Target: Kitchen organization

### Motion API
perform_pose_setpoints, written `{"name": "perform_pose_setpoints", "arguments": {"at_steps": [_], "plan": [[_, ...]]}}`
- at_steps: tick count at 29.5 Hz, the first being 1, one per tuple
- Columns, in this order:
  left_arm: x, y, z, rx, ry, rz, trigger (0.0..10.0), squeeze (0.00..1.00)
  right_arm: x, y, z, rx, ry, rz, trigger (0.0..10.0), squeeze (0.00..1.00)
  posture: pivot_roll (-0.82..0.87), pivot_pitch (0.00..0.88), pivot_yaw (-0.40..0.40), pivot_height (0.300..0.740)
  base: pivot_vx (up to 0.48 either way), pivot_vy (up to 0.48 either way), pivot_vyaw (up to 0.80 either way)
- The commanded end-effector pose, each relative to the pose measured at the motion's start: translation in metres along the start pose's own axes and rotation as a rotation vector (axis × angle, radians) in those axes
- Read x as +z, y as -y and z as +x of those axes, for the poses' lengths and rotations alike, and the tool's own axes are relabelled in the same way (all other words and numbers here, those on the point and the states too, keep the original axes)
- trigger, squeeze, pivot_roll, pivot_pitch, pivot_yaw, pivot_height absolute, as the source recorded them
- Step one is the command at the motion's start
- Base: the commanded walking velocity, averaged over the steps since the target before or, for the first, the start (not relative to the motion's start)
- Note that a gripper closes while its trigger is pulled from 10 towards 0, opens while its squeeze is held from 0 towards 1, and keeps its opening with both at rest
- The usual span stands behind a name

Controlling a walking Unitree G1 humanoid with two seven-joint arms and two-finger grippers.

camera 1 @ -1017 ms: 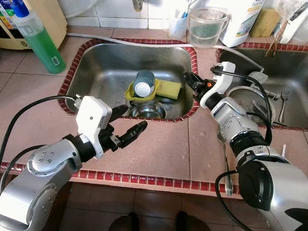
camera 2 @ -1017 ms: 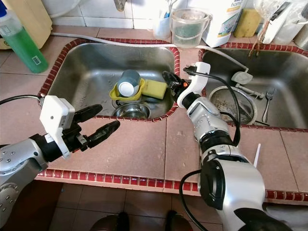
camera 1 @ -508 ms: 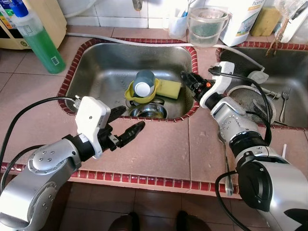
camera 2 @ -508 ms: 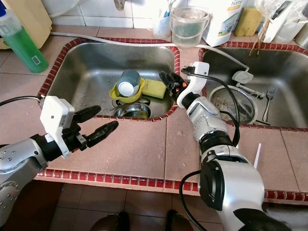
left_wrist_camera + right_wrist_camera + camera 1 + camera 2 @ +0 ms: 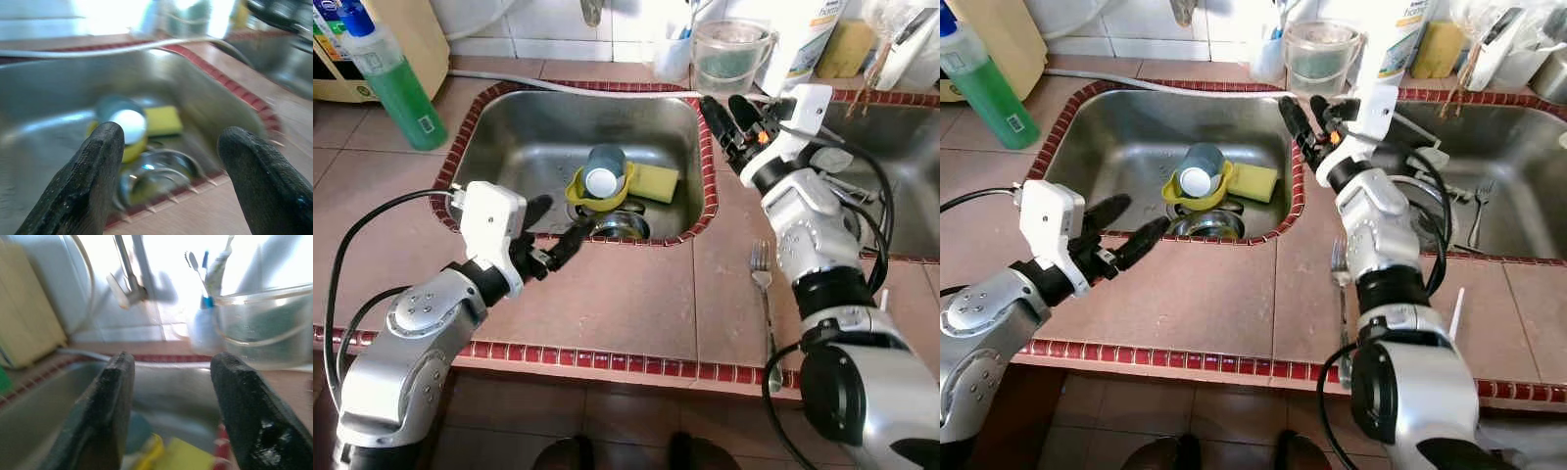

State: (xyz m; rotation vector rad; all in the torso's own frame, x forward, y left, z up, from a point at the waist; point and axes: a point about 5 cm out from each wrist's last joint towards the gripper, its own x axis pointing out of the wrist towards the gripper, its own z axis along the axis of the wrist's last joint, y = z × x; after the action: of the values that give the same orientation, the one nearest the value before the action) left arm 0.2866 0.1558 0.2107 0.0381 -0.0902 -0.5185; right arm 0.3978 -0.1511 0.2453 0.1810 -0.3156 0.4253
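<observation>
Raised since a second ago, the right gripper [image 5: 732,119] now hovers with its fingers apart over the sink's [image 5: 509,122] far right rim, empty, near a clear jug [image 5: 732,54]. Uncovered by that lift, a fork [image 5: 762,269] lies on the tiled counter [image 5: 636,299]. Meanwhile the left gripper [image 5: 553,230] has advanced to the near rim, fingers spread, empty. Just beyond them sit a steel bowl [image 5: 619,223], a grey cup [image 5: 604,171] in a yellow bowl [image 5: 582,191], and a yellow sponge [image 5: 656,181].
</observation>
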Motion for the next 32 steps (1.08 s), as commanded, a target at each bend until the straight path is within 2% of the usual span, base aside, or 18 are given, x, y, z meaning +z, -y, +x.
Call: {"name": "perform_pose_setpoints", "arguments": {"at_steps": [1, 3, 5, 8, 10, 13, 14, 16, 17, 18, 19, 23, 25, 28, 32], "plan": [[-0.002, -0.007, 0.003, 0.076, 0.008, -0.001, 10.0, 0.00, 0.008, -0.003, -0.001, -0.028, 0.034, -0.077, 10.0, 0.00, 0.03, 0.145, 0.009, 0.740, 0.000, 0.000, 0.00], [-0.002, -0.009, 0.006, 0.098, 0.011, -0.003, 10.0, 0.00, 0.009, -0.004, -0.003, -0.035, 0.046, -0.099, 10.0, 0.00, 0.02, 0.137, 0.007, 0.740, 0.000, 0.000, 0.00], [-0.003, -0.012, 0.014, 0.184, 0.034, -0.010, 10.0, 0.00, 0.013, -0.008, -0.011, -0.064, 0.073, -0.153, 10.0, 0.00, 0.02, 0.116, 0.002, 0.740, 0.000, 0.000, 0.00], [-0.005, -0.013, 0.019, 0.230, 0.049, -0.007, 10.0, 0.00, 0.014, -0.010, -0.017, -0.086, 0.076, -0.173, 10.0, 0.00, 0.01, 0.108, -0.001, 0.740, 0.000, 0.000, 0.00], [-0.008, -0.017, 0.026, 0.309, 0.064, -0.011, 10.0, 0.00, 0.013, -0.013, -0.025, -0.123, 0.069, -0.228, 10.0, 0.00, 0.01, 0.099, -0.006, 0.740, 0.000, 0.000, 0.00], [-0.009, -0.017, 0.028, 0.338, 0.077, -0.020, 10.0, 0.00, 0.011, -0.014, -0.029, -0.134, 0.067, -0.236, 10.0, 0.00, 0.00, 0.094, -0.008, 0.740, 0.000, 0.000, 0.00], [-0.014, -0.015, 0.031, 0.373, 0.073, 0.026, 10.0, 0.00, 0.008, -0.016, -0.036, -0.157, 0.057, -0.225, 10.0, 0.00, 0.00, 0.089, -0.011, 0.740, 0.000, 0.000, 0.00], [-0.018, -0.014, 0.031, 0.408, 0.067, 0.050, 10.0, 0.00, 0.002, -0.019, -0.043, -0.179, 0.046, -0.231, 10.0, 0.00, 0.00, 0.086, -0.014, 0.740, 0.000, 0.000, 0.00], [-0.023, -0.013, 0.031, 0.414, 0.062, 0.044, 10.0, 0.00, -0.005, -0.022, -0.049, -0.190, 0.027, -0.228, 10.0, 0.00, 0.01, 0.079, -0.014, 0.740, 0.000, 0.000, 0.00], [-0.023, -0.013, 0.031, 0.414, 0.062, 0.044, 10.0, 0.00, -0.005, -0.022, -0.049, -0.190, 0.027, -0.228, 10.0, 0.00, 0.01, 0.079, -0.014, 0.740, 0.000, 0.000, 0.00], [-0.028, -0.014, 0.030, 0.421, 0.054, 0.068, 10.0, 0.00, -0.012, -0.026, -0.055, -0.196, 0.014, -0.233, 10.0, 0.00, 0.01, 0.073, -0.012, 0.740, 0.000, 0.000, 0.00], [-0.038, -0.021, 0.025, 0.457, 0.048, 0.022, 10.0, 0.00, -0.025, -0.036, -0.068, -0.242, -0.031, -0.208, 10.0, 0.00, 0.01, 0.055, -0.012, 0.740, 0.000, 0.000, 0.00], [-0.038, -0.021, 0.025, 0.459, 0.052, 0.018, 10.0, 0.00, -0.025, -0.038, -0.069, -0.245, -0.030, -0.194, 10.0, 0.00, 0.01, 0.053, -0.012, 0.740, 0.000, 0.000, 0.00], [-0.037, -0.019, 0.023, 0.435, 0.092, -0.034, 10.0, 0.00, -0.027, -0.044, -0.072, -0.267, -0.030, -0.166, 10.0, 0.00, 0.01, 0.048, -0.010, 0.740, 0.000, 0.000, 0.00], [-0.037, -0.013, 0.024, 0.411, 0.095, 0.001, 10.0, 0.00, -0.029, -0.049, -0.075, -0.276, -0.039, -0.161, 10.0, 0.00, 0.01, 0.045, -0.004, 0.740, 0.000, 0.000, 0.00]]}}
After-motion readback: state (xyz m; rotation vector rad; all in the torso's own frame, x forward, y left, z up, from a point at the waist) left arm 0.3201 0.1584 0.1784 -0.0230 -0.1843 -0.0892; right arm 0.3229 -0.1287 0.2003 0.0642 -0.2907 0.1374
